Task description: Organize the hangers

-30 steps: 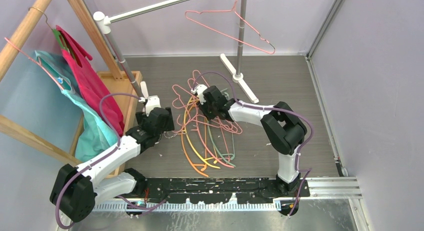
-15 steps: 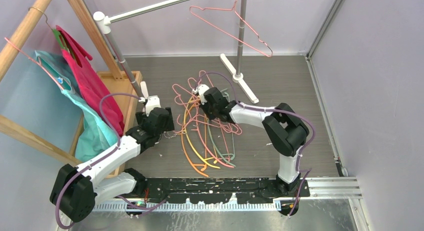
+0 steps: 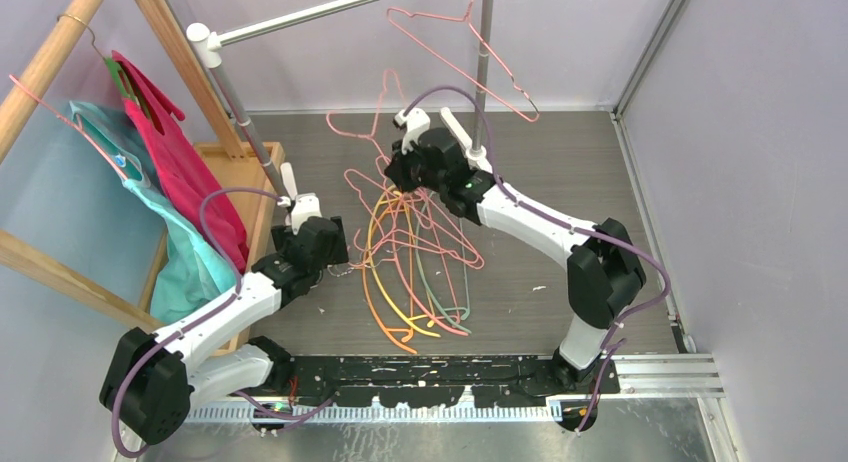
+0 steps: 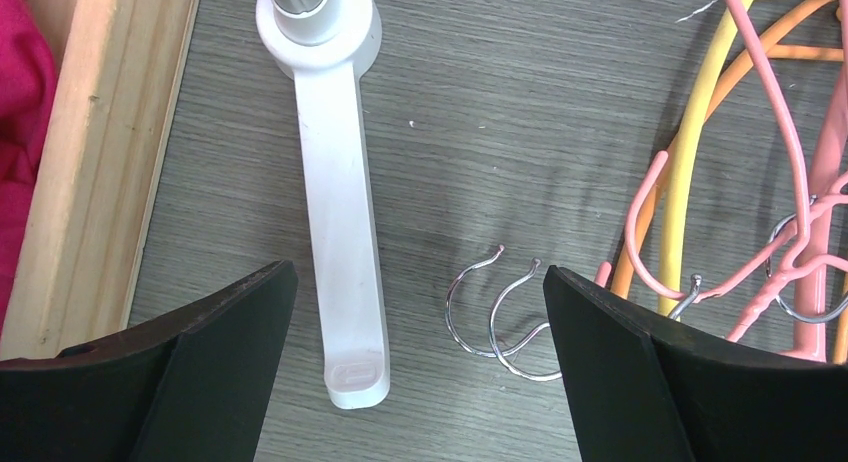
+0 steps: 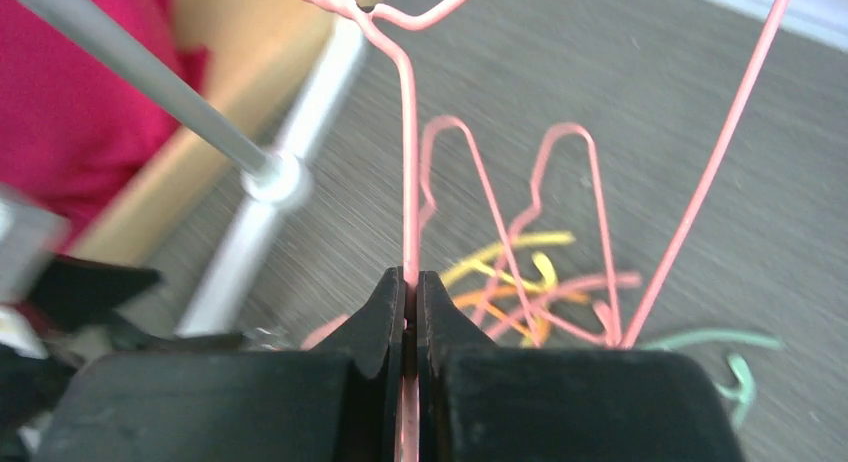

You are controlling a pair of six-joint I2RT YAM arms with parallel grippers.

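Within right tool (image 5: 411, 279), pink wire hanger (image 5: 409, 162)

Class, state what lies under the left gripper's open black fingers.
A white plastic rack foot and two silver wire hooks on grey floor; one black finger covers where the hooks attach.

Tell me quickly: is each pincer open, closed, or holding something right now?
Left pincer: open, holding nothing.
Right pincer: closed on a pink wire hanger.
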